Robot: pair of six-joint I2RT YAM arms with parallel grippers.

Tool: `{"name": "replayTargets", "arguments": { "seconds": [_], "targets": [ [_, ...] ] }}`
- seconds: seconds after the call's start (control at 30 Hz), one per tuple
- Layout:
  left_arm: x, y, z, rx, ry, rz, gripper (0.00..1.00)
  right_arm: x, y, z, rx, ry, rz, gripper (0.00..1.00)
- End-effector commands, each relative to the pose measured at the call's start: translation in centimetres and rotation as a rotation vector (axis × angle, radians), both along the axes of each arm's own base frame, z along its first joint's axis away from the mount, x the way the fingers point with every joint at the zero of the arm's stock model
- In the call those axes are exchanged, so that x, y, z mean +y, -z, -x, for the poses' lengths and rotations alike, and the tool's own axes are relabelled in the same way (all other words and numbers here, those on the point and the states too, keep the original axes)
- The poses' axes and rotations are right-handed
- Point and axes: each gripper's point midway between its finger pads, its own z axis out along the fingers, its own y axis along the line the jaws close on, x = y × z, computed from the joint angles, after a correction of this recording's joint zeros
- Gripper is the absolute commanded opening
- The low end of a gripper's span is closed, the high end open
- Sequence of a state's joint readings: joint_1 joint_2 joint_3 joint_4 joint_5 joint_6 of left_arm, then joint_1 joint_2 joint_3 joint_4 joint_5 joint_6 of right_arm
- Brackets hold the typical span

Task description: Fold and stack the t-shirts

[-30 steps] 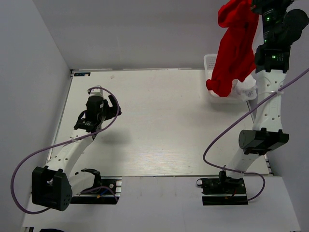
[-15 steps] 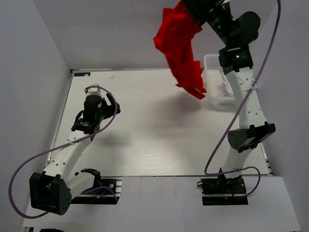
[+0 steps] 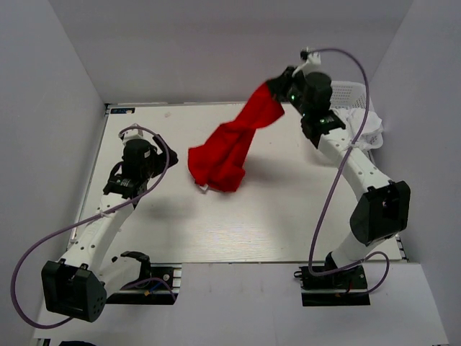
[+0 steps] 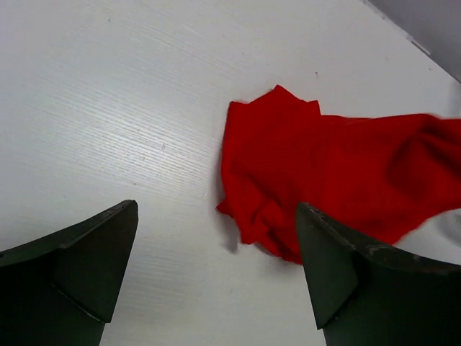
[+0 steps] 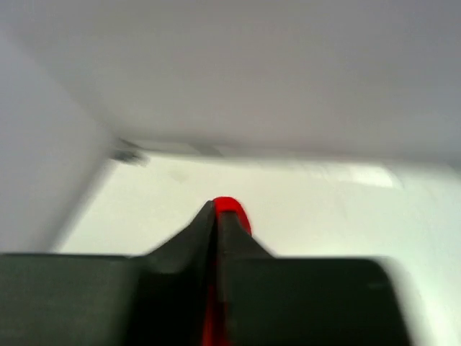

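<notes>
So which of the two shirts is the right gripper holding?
The red shirt, pinched in the shut right gripper and trailing down to the table; the white shirt lies in the basket, untouched.

T-shirt (image 3: 225,153) bright red – table (image 3: 274,216) white, prob. woodgrain.

White desk (image 3: 274,216), red shirt (image 3: 225,155) partly down on it.
The desk is a pale board with fine grain, set between grey walls. The shirt's bunched lower end lies near the middle of the board, a little left of centre, creased and folded over itself. The rest of the cloth rises off the surface toward the far right. A white mesh basket (image 3: 347,91) stands at the far right corner, and a small dark tag (image 3: 122,111) sits at the far left corner.
</notes>
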State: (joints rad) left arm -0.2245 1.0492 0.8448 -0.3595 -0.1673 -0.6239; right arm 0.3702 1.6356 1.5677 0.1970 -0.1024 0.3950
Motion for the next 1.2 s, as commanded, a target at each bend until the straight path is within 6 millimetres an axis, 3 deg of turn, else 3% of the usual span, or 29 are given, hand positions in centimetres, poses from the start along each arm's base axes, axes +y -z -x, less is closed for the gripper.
{"name": "replayTargets", "arguments": {
  "seconds": [0.0, 0.03, 0.1, 0.23, 0.27, 0.43, 0.47, 0.53, 0.63, 0.67, 0.8, 0.9, 0.93, 1.03, 1.1, 1.13, 1.17],
  "targets": [
    [0.9, 1.1, 0.6, 0.054, -0.073, 0.007, 1.0, -7.4, 7.0, -1.6, 0.142, 0.383, 0.113, 0.25],
    [0.9, 1.8, 0.7, 0.077, -0.073, 0.0, 1.0, -8.3, 10.6, -1.2, 0.24, 0.414, 0.168, 0.43],
    [0.9, 3.0, 0.5, 0.114, -0.074, -0.01, 1.0, -8.7, 14.5, -0.7, 0.355, 0.428, 0.234, 0.9],
    [-0.3, 5.6, -0.2, 0.205, -0.022, -0.006, 1.0, -6.9, 17.9, 1.4, 0.464, 0.303, 0.312, 0.9],
    [-0.6, 6.8, -0.4, 0.239, -0.01, -0.005, 1.0, -6.6, 17.5, 2.0, 0.46, 0.276, 0.307, 0.9],
    [-3.5, 9.2, -1.8, 0.294, 0.132, 0.023, 1.0, -6.6, 21.8, 4.4, 0.557, 0.248, 0.338, 0.9],
    [-4.0, 8.9, -2.5, 0.285, 0.155, 0.028, 1.0, -6.9, 23.6, 5.1, 0.602, 0.256, 0.346, 0.9],
    [-4.7, 10.2, -3.5, 0.308, 0.189, 0.029, 1.0, -7.0, 25.1, 5.6, 0.636, 0.259, 0.359, 0.9],
    [-5.4, 10.3, -5.5, 0.299, 0.207, 0.028, 1.0, -7.8, 27.6, 6.1, 0.699, 0.289, 0.401, 0.9],
    [-5.5, 11.7, -5.9, 0.333, 0.206, 0.023, 1.0, -8.2, 28.3, 6.5, 0.726, 0.297, 0.421, 0.9],
    [-6.3, 12.5, -8.8, 0.323, 0.23, 0.016, 0.95, -9.5, 30.8, 6.9, 0.78, 0.359, 0.466, 0.9],
    [-7.5, 13.7, -9.1, 0.352, 0.29, 0.039, 0.85, -10.2, 32.0, 6.8, 0.807, 0.403, 0.478, 0.9],
    [-7.5, 14.6, -9.3, 0.371, 0.289, 0.037, 0.74, -10.4, 32.5, 6.8, 0.817, 0.414, 0.482, 0.9],
    [-8.7, 15.2, -9.2, 0.37, 0.341, 0.081, 0.53, -10.9, 33.8, 6.3, 0.861, 0.474, 0.488, 0.9],
    [-10.1, 15.9, -8.3, 0.378, 0.412, 0.118, 0.44, -10.7, 33.9, 6.0, 0.872, 0.476, 0.486, 0.9],
    [-10.4, 16.1, -8.0, 0.379, 0.421, 0.116, 0.36, -10.5, 33.9, 5.7, 0.874, 0.473, 0.486, 0.9],
    [-10.9, 16.6, -7.2, 0.397, 0.44, 0.122, 0.2, -10.3, 34.5, 5.6, 0.887, 0.471, 0.489, 0.9]
  ]
}}
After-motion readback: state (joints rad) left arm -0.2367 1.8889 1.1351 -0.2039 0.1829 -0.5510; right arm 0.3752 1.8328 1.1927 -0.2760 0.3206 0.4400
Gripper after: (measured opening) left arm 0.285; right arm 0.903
